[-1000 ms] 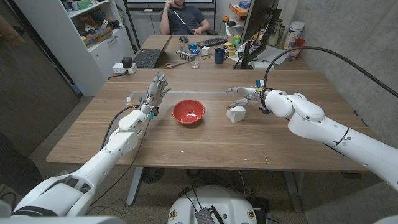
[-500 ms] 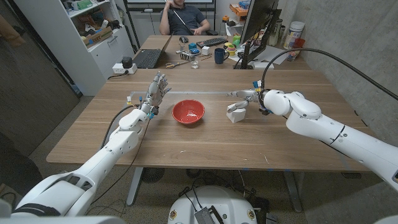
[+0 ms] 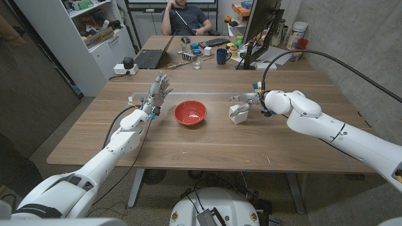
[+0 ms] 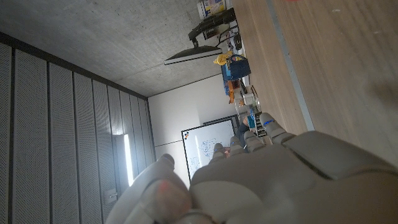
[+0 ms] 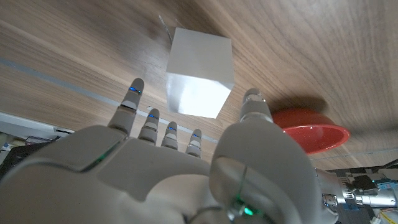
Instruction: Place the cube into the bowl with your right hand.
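Two hands are seen over the wooden table (image 3: 207, 147). The right hand (image 3: 247, 99) is held at the white cube (image 3: 237, 113), which stands on the table to the right of the red bowl (image 3: 190, 113), a short gap apart from it. In the right wrist view the fingers (image 5: 127, 104) are spread on one side of the cube (image 5: 199, 72) and the thumb is set on the other, with the tips near its faces; nothing is gripped, and whether the tips touch the cube cannot be told. The bowl (image 5: 311, 134) is seen beyond the thumb. The left hand (image 3: 157, 92) is raised left of the bowl, fingers apart and pointing toward the far side of the table, with nothing held.
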